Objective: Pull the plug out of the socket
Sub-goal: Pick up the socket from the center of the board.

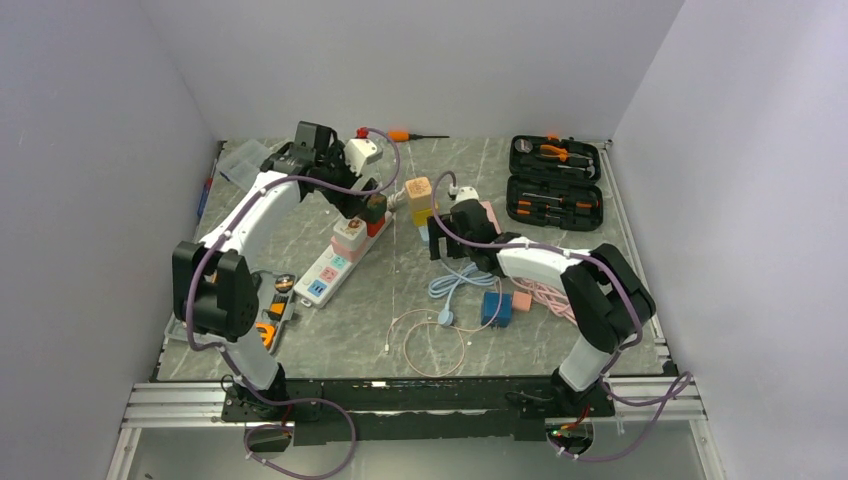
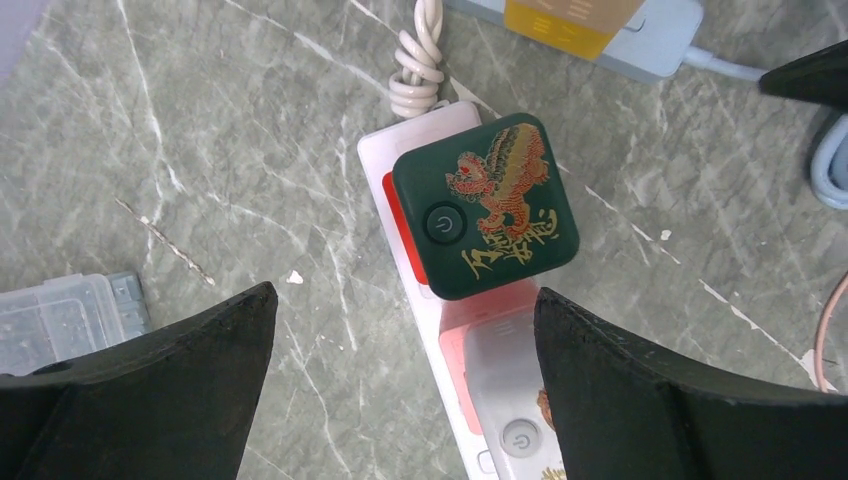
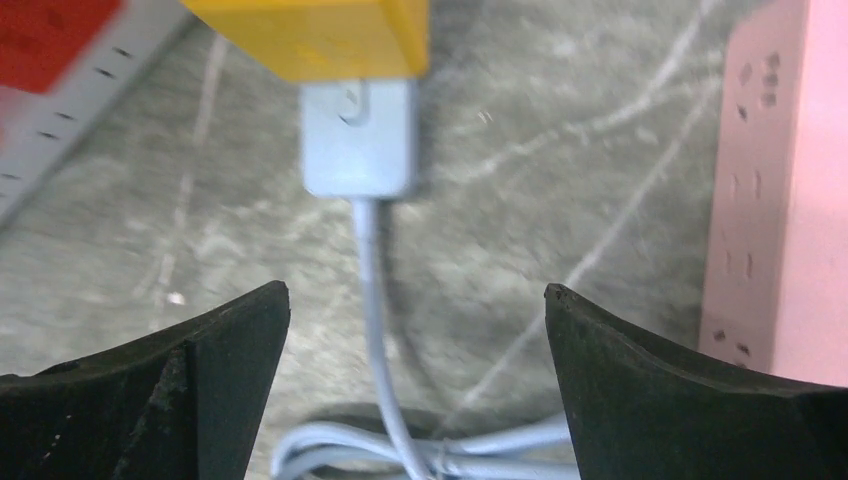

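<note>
Dark green plug (image 2: 485, 205), dragon print and a round button on its face, is sitting seated in the far end of the white power strip (image 2: 432, 128) on the counter (image 2: 200, 150).

- Handling, as a judgement: it is looking like a rigid, light plastic cube with glossy and probably slick faces. The pins are likely gripping hard, and the light strip may be lifting with it. The best hold is looking to be across two opposite flat sides, low down, with a straight pull along the pins.
- Left arm is reaching forward, wrist bent down. The left pincer (image 2: 405, 298) is hanging spread wide above the plug, holding nothing.
- Right arm is lying folded toward centre. The right pincer (image 3: 417, 292) is gaping wide and empty, facing a yellow plug (image 3: 310, 35) in a pale blue socket block (image 3: 360, 140), which is possibly the target instead.
- Pink strip (image 3: 790, 200) is lying just right of it.
</note>
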